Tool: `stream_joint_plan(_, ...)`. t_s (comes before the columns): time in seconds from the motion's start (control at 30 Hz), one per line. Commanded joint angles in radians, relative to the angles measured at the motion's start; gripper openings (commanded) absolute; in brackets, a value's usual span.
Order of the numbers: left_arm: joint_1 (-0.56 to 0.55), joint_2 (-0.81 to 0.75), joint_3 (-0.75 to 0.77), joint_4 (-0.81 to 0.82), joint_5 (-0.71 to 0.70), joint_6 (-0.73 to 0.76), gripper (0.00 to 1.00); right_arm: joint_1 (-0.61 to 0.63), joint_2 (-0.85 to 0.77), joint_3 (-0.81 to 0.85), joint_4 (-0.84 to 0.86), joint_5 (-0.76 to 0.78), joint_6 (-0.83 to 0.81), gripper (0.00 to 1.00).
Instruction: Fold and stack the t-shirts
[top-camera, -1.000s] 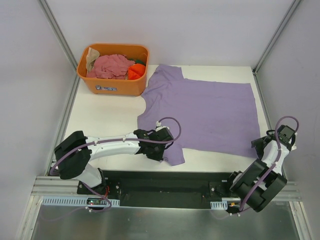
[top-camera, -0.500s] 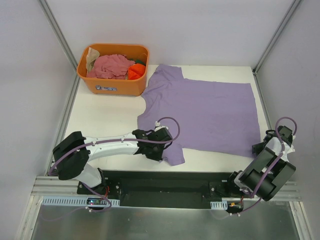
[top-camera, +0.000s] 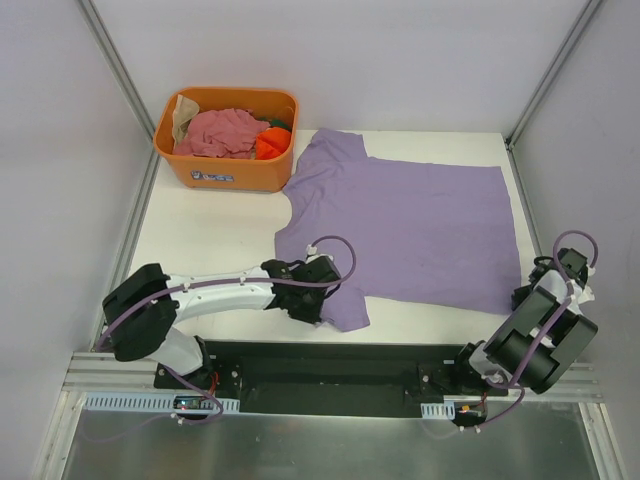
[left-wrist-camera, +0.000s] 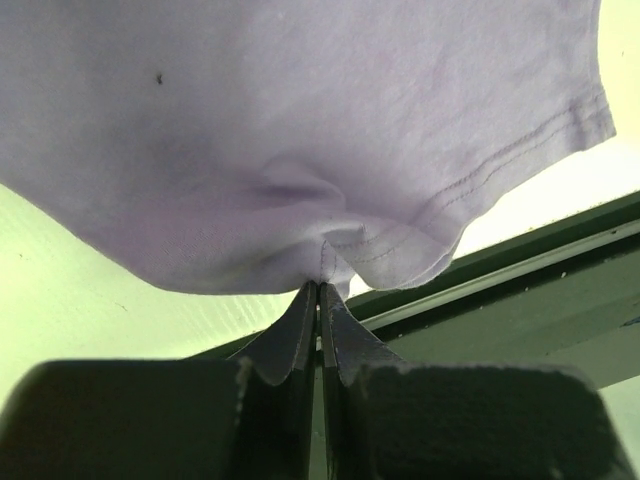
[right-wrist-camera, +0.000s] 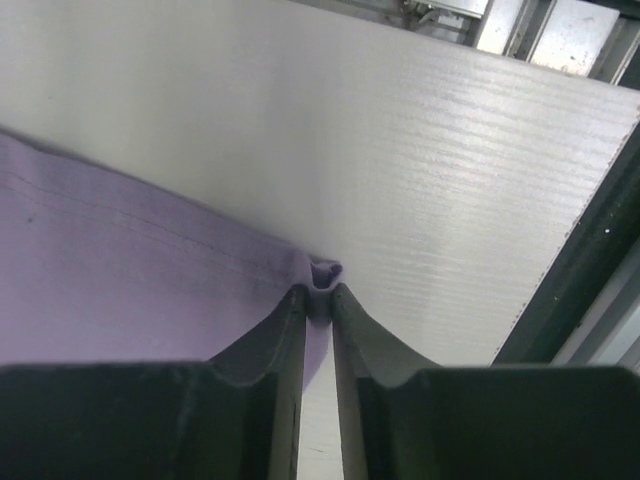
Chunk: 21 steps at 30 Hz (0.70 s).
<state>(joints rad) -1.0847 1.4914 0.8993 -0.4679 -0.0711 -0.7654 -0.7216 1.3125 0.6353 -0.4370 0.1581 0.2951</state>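
Note:
A large lavender t-shirt (top-camera: 410, 225) lies spread flat on the white table. My left gripper (top-camera: 325, 300) is at its near-left sleeve. In the left wrist view the gripper (left-wrist-camera: 320, 285) is shut on a pinch of that sleeve's hem (left-wrist-camera: 400, 245). My right gripper (top-camera: 522, 295) is at the shirt's near-right corner. The right wrist view shows that gripper (right-wrist-camera: 318, 290) shut on a small fold of the purple edge (right-wrist-camera: 120, 260). Dusty pink (top-camera: 220, 132), orange (top-camera: 268, 145) and beige (top-camera: 183, 112) t-shirts lie bunched in the tub.
An orange plastic tub (top-camera: 230, 172) stands at the table's back left, beside the shirt's far sleeve. The black base rail (top-camera: 340, 365) runs along the near edge. White walls with metal posts close in both sides; the right wall is close to my right arm.
My right gripper has closed from wide open onto the shirt's near-right corner, and its arm has shifted a little to the right. The left arm has barely moved.

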Motion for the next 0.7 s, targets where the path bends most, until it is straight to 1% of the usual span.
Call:
stream_joint_plan(0.0,0.006,-0.077,-0.040,-0.002,0.069,0.037,0.00,0.008,0.057,-0.011,0.064,-0.048,0.019,0.13)
stream_joint_plan(0.1,0.006,-0.135,-0.078,-0.002,0.131,0.055,0.00,0.008,0.060,-0.003,0.066,-0.057,0.013,0.00)
stream_joint_plan(0.2,0.006,-0.189,-0.114,-0.002,0.195,0.061,0.00,0.008,0.048,0.009,0.044,-0.097,-0.004,0.00)
stream_joint_plan(0.33,-0.004,-0.238,-0.148,-0.003,0.264,0.019,0.00,0.008,-0.025,0.015,-0.008,-0.084,-0.025,0.00)
stream_joint_plan(0.37,-0.010,-0.241,-0.152,-0.003,0.286,0.006,0.00,0.005,-0.044,0.017,-0.022,-0.106,-0.034,0.00)
stream_joint_plan(0.5,-0.064,-0.270,-0.157,-0.002,0.297,-0.031,0.00,-0.036,-0.105,0.055,-0.118,-0.115,-0.077,0.00)
stream_joint_plan(0.6,-0.083,-0.287,-0.172,-0.002,0.324,-0.063,0.00,-0.074,-0.153,0.064,-0.163,-0.146,-0.118,0.00)
stream_joint_plan(0.67,-0.096,-0.315,-0.194,-0.002,0.335,-0.101,0.00,-0.084,-0.186,0.063,-0.192,-0.129,-0.122,0.00)
